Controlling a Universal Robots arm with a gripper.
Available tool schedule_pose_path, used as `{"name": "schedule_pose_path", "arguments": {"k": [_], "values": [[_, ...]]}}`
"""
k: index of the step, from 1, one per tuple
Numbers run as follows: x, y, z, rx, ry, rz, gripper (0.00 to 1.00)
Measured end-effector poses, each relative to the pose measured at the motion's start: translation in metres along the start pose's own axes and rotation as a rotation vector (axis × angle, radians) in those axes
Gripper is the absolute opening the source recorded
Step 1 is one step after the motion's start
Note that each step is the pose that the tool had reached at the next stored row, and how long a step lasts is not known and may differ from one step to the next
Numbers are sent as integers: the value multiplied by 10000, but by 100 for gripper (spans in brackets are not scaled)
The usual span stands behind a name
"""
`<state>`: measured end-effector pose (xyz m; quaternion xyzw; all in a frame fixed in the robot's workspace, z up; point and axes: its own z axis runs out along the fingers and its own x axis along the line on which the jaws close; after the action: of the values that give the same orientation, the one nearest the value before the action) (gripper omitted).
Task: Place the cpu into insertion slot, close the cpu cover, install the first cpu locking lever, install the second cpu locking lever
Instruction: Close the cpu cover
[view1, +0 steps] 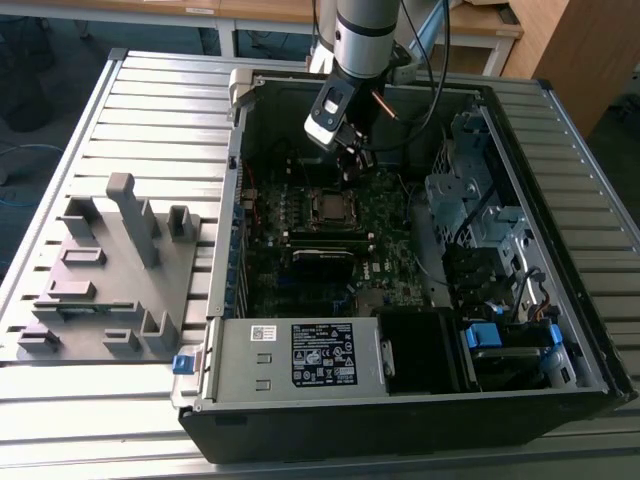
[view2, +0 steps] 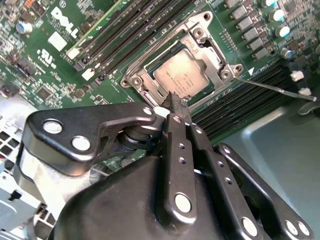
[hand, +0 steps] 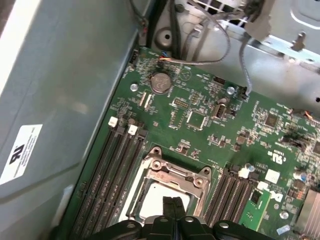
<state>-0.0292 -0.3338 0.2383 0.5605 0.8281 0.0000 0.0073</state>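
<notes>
Dull silver metal marks the cpu (view2: 184, 75), which lies flat inside the insertion slot (view2: 162, 54) on the green motherboard (hand: 160, 112), in the half of the board toward the case wall over which the arm reaches in. The cpu cover (view2: 214, 46) is folded down over it, and in both wrist views its frame borders the chip. One thin locking lever (view2: 275, 87) juts from the socket's corner across the long black memory slots (view2: 235, 102). I read the end effector (view2: 177, 102) as narrow: its two black fingers are pressed together, with the tips just over the cover's edge. Whether they touch it I cannot tell. In the exterior view the open computer case (view1: 400, 420) lies on the slatted metal counter (view1: 160, 100), toward that view's right edge of the counter. A grey fixture (view1: 110, 270) sits near the opposite edge.
</notes>
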Motion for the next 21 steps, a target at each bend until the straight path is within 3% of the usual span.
{"name": "schedule_pose_path", "arguments": {"k": [3, 13, 21], "values": [[0, 0, 0, -5, 7, -347, 10], [0, 0, 0, -6, 8, -411, 10], [0, 0, 2, -21, 24, -1351, 10]]}}
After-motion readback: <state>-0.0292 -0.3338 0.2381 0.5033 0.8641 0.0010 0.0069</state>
